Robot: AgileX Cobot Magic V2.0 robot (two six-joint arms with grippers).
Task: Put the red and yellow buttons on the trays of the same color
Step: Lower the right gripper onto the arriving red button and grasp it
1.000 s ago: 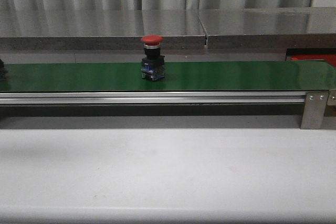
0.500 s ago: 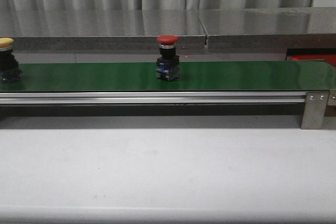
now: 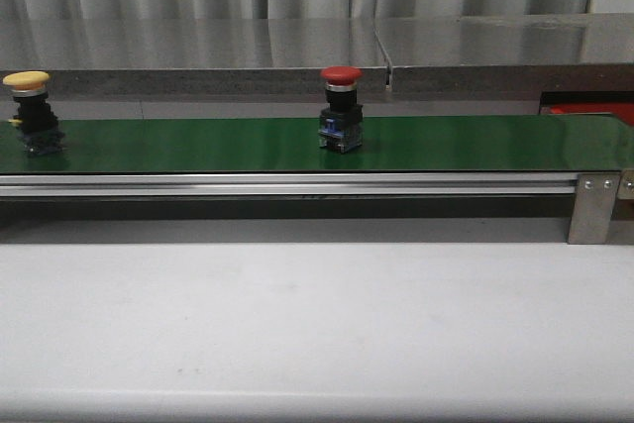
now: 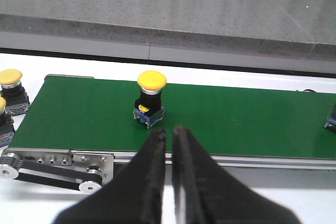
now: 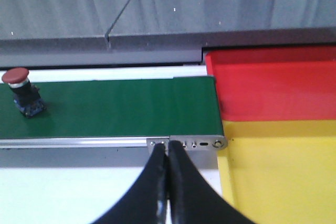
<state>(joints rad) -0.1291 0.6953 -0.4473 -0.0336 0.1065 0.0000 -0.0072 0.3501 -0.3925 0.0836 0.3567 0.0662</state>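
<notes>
A red button with a domed cap rides the green belt near its middle. A yellow button stands at the belt's left end. In the left wrist view the yellow button sits on the belt just beyond my left gripper, which is shut and empty. The right wrist view shows the red button far along the belt, and the red tray and yellow tray past the belt's end. My right gripper is shut, empty, in front of the belt's end bracket.
Two more yellow buttons stand off the belt's start, beside its roller. A steel counter runs behind the belt. White table lies in front. A sliver of the red tray shows at far right.
The red button has travelled right along the belt. The yellow button has come into the front view from the left edge and moved right.
</notes>
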